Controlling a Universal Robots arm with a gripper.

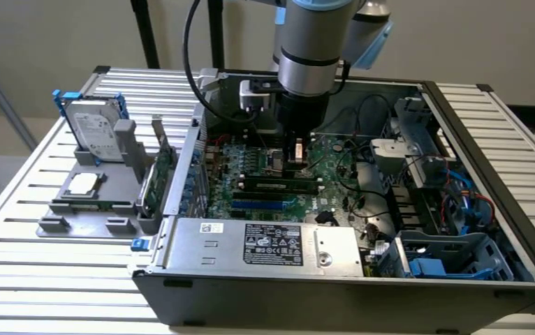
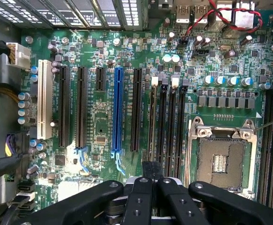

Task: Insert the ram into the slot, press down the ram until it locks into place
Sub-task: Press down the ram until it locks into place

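Observation:
The ram [image 1: 275, 185], a long thin stick with dark chips and a label, stands on edge in a black memory slot [image 1: 277, 191] on the motherboard inside the open case. In the wrist view I see it edge-on as a thin line [image 2: 153, 126] in the outermost of several parallel black slots [image 2: 154, 93], on the side nearest the blue slot. My gripper [image 1: 295, 169] points straight down over the ram, a little off its middle. The black fingers [image 2: 145, 171] meet tip to tip right at the ram's top edge, so the gripper [image 2: 151, 167] is shut.
The bare CPU socket [image 2: 221, 159] lies beside the memory slots. A blue slot [image 2: 117, 112] and black expansion slots lie on the other side. The power supply [image 1: 258, 244] fills the case front. Outside, a grey holder carries an upright green card [image 1: 160, 178] and a hard drive [image 1: 91, 129].

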